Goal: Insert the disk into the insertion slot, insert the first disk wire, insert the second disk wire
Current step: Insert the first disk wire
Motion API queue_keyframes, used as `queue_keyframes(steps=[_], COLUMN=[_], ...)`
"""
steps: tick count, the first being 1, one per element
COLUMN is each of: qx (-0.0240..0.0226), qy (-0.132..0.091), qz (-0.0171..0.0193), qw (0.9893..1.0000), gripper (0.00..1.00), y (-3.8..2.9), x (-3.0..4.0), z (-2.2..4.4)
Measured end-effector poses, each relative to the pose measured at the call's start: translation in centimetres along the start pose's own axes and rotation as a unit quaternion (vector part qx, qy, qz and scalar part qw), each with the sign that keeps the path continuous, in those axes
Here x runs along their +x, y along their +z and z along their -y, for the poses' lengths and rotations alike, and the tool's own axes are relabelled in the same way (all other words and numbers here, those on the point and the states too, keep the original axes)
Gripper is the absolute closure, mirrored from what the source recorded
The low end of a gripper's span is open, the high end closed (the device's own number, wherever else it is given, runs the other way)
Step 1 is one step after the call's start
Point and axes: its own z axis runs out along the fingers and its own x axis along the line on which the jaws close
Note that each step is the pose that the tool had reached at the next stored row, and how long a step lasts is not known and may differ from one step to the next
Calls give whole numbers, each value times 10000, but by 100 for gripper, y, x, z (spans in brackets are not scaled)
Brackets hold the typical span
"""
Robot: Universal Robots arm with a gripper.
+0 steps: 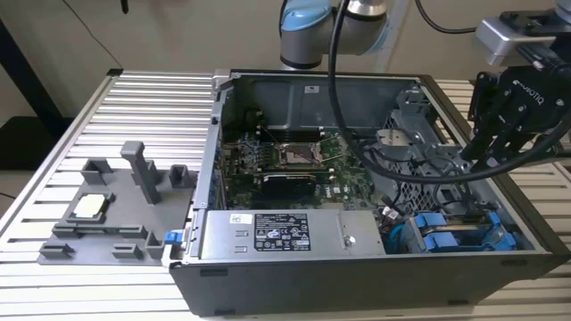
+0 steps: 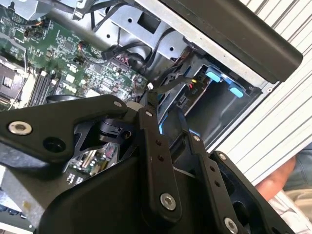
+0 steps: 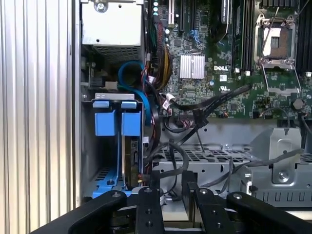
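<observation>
**A:** Where is the end effector [image 1: 483,158] [image 3: 170,184] [image 2: 164,122] placed?

**B:** It is seen at the exterior view's right, in the upper half of the frame. It is hung over the open computer case [image 1: 357,284], above the corner where the drive bay sits. In both wrist views it is pointed toward that bay.

**A:** Is it spread or pressed together?

**B:** It is partly spread. Black cables [image 3: 204,105] are draped just in front of it, and it is not shown whether 1 of them is pinched.

**A:** Where is the disk found?

**B:** In the first wrist view the disk [image 3: 130,146] is seated on edge inside the insertion slot [image 3: 87,156]. Its blue carrier tab is set just beside a 2nd blue tab. In the exterior view the disk [image 1: 443,242] is found at the lower right of the frame, inside the case. Whether a wire is plugged into it cannot be told.

**A:** What else is laid out?

**B:** The green motherboard [image 1: 295,160] is seen in the middle of the case. The grey power supply box [image 1: 267,234] with its white sticker is set along the case's near wall, at the lower centre of the frame. A grey fixture tray [image 1: 98,221] with upright posts is laid on the slatted metal desk [image 1: 152,100] at the exterior view's left, apart from the case. The arm [image 1: 330,27] is seen at the top centre of the frame, behind the case.
</observation>
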Motion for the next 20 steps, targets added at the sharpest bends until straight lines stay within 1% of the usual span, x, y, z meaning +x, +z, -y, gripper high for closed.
queue_keyframes(steps=[5,11,12,13,14,16,17,18,19,20], qx=[0,0,0,1,1,3,3,4,3,0], qy=[1,2,2,1,1,-1,-1,-3,-14,-49], qz=[0,0,13,42,92,227,282,318,340,344], qw=[10000,10000,10000,10000,10000,9997,9996,9995,9994,9994], gripper=[67,67,67,67,67,67,67,67,67,67], y=[12,15,15,16,17,20,25,31,40,45], x=[-15,-18,-17,-18,-18,-19,-19,-19,-20,-19], z=[-69,-174,-193,-213,-234,-271,-290,-307,-324,-332])
